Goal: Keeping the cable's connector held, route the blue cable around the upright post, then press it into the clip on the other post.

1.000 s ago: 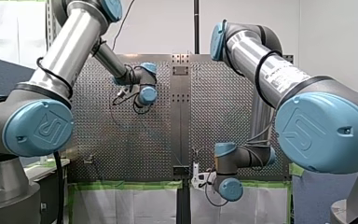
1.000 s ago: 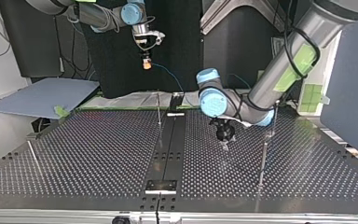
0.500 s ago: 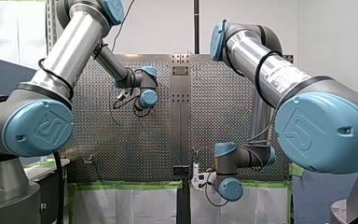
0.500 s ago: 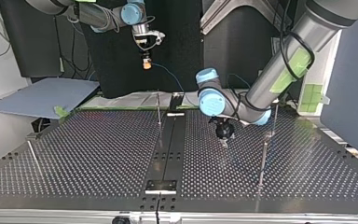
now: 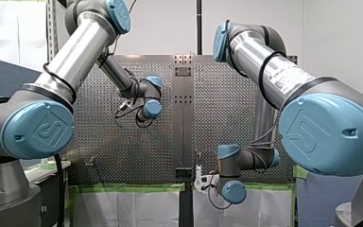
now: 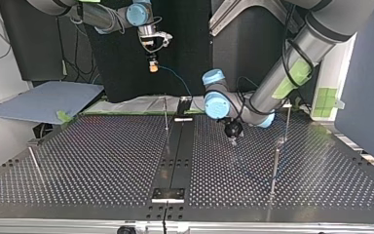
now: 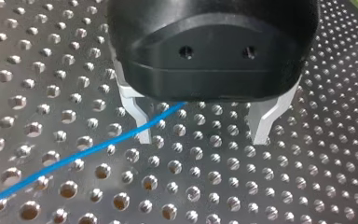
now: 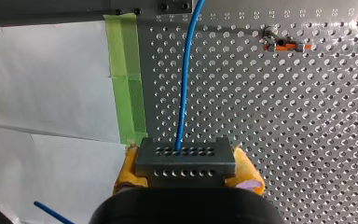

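Note:
My right gripper (image 8: 186, 179) has its yellow pads shut on the grey connector block (image 8: 185, 161). The blue cable (image 8: 184, 93) leaves the block and runs ahead over the perforated table. In the top view that gripper (image 6: 152, 67) hangs high over the far edge, and the cable (image 6: 177, 80) slopes down from it. My left gripper (image 7: 203, 135) stands open just above the table, metal fingers (image 7: 137, 119) spread. The cable (image 7: 74, 156) lies on the table, crosses in front of one finger and runs in under the gripper body. In the top view my left gripper (image 6: 233, 141) is right of centre.
Thin upright posts stand on the table: one near the middle strip (image 6: 166, 114), two at the top view's right (image 6: 274, 165) (image 6: 288, 119). A small fitting with orange parts (image 8: 284, 45) sits ahead of my right gripper. Green tape (image 8: 128, 79) edges white sheeting beside the table.
My left arm has shifted its gripper a little toward the top view's left and far side, staying low over the table. My right arm and the connector have not moved.

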`<state>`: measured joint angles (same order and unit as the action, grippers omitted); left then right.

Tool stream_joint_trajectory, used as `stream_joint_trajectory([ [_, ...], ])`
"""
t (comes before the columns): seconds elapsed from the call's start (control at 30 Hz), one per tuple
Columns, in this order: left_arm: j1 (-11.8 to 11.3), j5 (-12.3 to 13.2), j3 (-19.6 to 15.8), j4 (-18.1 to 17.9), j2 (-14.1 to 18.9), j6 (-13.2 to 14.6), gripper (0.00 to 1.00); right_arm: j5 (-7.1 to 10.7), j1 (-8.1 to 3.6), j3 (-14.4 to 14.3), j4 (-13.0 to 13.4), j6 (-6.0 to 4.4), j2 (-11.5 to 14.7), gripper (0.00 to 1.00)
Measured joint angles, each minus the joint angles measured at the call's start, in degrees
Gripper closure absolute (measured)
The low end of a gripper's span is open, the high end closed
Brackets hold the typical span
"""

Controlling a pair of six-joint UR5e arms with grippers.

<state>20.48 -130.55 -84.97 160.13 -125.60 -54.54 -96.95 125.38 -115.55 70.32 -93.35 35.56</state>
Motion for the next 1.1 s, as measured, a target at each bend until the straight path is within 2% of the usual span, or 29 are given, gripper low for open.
stream_joint_trajectory([
  [0.27, 0.66, 0.01, 0.0, 0.46, -0.49, -0.7, 0.0, 0.0, 0.0, 0.0, 0.0, 0.0, 0.02, 1.0],
  [0.57, 1.93, 0.94, 0.0, 1.3, -4.41, -3.39, 0.0, -0.01, 0.0, 0.0, 0.1, 0.0, 0.03, 1.0],
  [0.83, 1.73, 3.96, 0.0, 1.24, -5.9, -7.54, 0.0, -0.01, 0.0, 0.01, 0.38, 0.03, 0.04, 1.0],
  [1.1, 2.62, 7.4, 0.0, 0.71, -9.58, -11.72, 0.0, 0.28, 0.0, 0.01, 1.52, 0.29, 0.05, 1.0],
])
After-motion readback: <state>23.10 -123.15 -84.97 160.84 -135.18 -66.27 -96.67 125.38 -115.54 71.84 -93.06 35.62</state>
